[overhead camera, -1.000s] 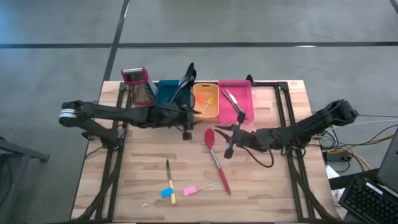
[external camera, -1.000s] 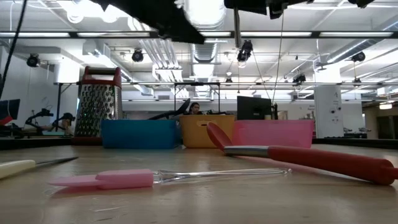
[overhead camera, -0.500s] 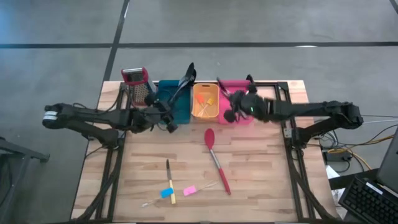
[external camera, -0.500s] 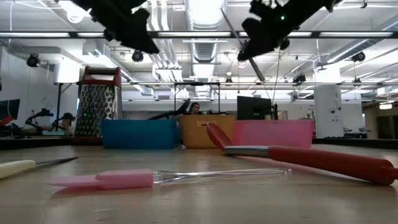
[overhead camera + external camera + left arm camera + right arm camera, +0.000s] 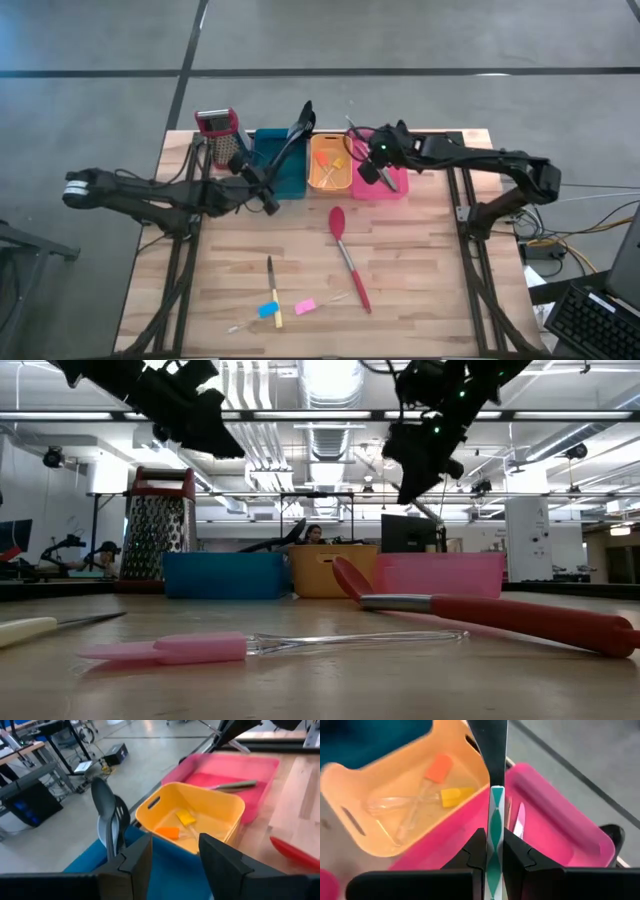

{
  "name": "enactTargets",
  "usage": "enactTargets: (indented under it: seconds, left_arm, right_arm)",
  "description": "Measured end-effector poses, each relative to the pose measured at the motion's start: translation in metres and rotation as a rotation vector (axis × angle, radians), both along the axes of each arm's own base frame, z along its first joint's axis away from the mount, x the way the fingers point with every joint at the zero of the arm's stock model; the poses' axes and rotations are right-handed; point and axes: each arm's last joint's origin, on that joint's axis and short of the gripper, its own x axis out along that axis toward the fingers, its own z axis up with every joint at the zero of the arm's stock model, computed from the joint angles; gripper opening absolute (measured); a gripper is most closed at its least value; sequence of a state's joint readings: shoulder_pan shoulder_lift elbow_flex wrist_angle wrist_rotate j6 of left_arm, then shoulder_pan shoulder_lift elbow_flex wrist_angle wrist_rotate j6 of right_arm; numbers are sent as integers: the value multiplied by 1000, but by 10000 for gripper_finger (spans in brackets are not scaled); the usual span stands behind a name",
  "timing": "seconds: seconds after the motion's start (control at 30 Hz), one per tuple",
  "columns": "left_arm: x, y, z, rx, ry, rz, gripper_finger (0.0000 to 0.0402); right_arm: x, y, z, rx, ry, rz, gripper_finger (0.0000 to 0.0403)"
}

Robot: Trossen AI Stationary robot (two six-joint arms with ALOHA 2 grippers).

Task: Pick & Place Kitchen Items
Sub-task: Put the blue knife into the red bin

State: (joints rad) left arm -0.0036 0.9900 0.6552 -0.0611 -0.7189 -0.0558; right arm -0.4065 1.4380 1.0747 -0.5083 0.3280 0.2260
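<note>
My right gripper hangs over the pink bin, shut on a slim metal tool with a teal-and-white handle. Another metal tool lies in that bin. My left gripper hovers open and empty at the near left of the teal bin, in which black utensils lean on the far rim. The orange bin holds small orange and yellow pieces. On the table lie a red spoon, a cream-handled knife, a blue piece and a pink piece. My right gripper pinches the tool's teal-and-white patterned handle between its two fingers, slanting down from the table's right. The metal end sticks out past the fingers toward the far edge. The tool is lifted clear, above the pink bin.
A metal box grater with a red top stands at the far left, beside the teal bin. The three bins line the far edge. Black frame rails run along both sides of the table.
My right gripper has carried the metal tool from the table's middle, beside the red spoon, toward the far edge until it hangs over the pink bin, turning and tipping on the way. My left gripper has drawn back toward the table's left edge, to the teal bin.
</note>
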Motion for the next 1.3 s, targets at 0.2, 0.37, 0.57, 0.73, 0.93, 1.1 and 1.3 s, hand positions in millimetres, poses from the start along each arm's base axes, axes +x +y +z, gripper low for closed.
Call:
enactTargets:
  seconds: [0.2, 0.37, 0.57, 0.73, 0.93, 1.1, 1.3]
  left_arm:
    - [-2, 0, -9, -2, 29, 1, 167]
    - [-2, 0, -8, 1, 30, -1, 167]
    - [-2, 0, -8, 2, 29, 0, 166]
    - [-2, 0, -9, 2, 33, 0, 167]
    - [-2, 0, -9, 2, 34, 0, 167]
    - [-2, 0, -9, 2, 34, -1, 167]
    - [-2, 0, -9, 2, 35, -1, 167]
  right_arm:
    - [3, -19, -22, 99, 117, -58, 24]
    - [1, -34, -39, 220, 132, -125, 23]
    - [-1, -44, -60, 326, 160, -149, 23]
    - [2, -47, -75, 372, 197, -146, 23]
    - [-3, -50, -89, 443, 270, -163, 23]
    - [-11, -56, -91, 499, 261, -201, 23]
    - [-17, -65, -94, 563, 223, -247, 23]
